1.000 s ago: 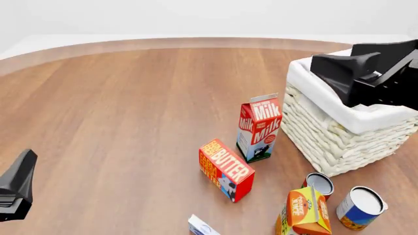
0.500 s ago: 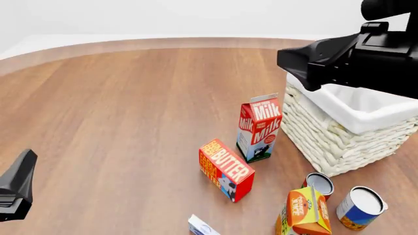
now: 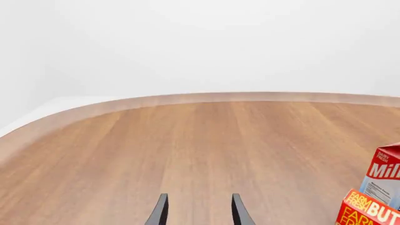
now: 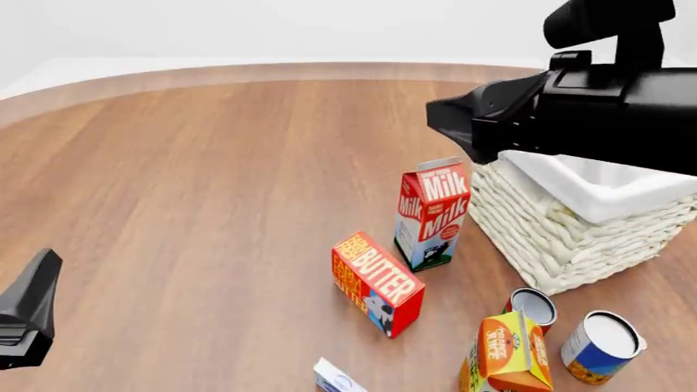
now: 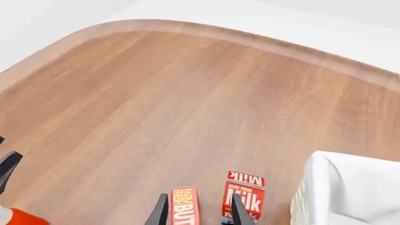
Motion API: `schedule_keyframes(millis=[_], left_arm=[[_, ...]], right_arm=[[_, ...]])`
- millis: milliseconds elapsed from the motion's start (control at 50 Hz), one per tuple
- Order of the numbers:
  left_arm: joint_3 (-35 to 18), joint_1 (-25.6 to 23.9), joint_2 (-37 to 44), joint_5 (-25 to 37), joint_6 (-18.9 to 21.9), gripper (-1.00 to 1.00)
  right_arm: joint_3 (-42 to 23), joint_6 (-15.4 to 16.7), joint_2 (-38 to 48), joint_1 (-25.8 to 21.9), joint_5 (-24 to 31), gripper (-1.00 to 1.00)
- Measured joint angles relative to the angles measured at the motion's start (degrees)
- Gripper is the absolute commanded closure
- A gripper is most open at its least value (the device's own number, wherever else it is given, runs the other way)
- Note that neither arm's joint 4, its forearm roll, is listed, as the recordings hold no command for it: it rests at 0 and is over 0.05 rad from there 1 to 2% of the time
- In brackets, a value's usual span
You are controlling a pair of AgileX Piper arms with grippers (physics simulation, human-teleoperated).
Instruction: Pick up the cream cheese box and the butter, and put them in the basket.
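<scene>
The butter (image 4: 378, 282), a red and orange box, lies on the table beside the milk carton. Only a corner of the cream cheese box (image 4: 336, 379) shows at the front view's bottom edge. At the right stands the white wicker basket (image 4: 566, 233). My right gripper (image 4: 452, 122) hovers high by the basket's left rim, above the milk carton. In its wrist view the right gripper (image 5: 198, 213) is open and empty, with the butter (image 5: 184, 207) far below between the fingers. My left gripper (image 4: 28, 314) rests low at the near left, and its wrist view shows the left gripper (image 3: 200, 214) open and empty.
A red-and-white milk carton (image 4: 433, 214) stands upright between the butter and the basket. An orange juice carton (image 4: 508, 355) and two cans (image 4: 531, 306) (image 4: 601, 345) sit in front of the basket. Bare wood stretches across the left and far side.
My right gripper has risen from over the basket's inside and swung left, now hanging above the milk carton. The left arm and all objects have stayed put.
</scene>
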State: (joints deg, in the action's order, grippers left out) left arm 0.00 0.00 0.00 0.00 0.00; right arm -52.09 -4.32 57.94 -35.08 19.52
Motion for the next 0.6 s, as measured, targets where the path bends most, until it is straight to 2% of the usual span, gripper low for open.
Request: schedule_keyframes(millis=[420,600], left_arm=[[0.0,0.0,0.0,0.0,0.0,-1.00],[0.0,0.0,0.0,0.0,0.0,-1.00]], right_arm=[[2.6,-4.1,3.0,-3.0,-1.2,-1.00],[5.3,-5.9,4.8,-3.3,-3.4,-1.00]])
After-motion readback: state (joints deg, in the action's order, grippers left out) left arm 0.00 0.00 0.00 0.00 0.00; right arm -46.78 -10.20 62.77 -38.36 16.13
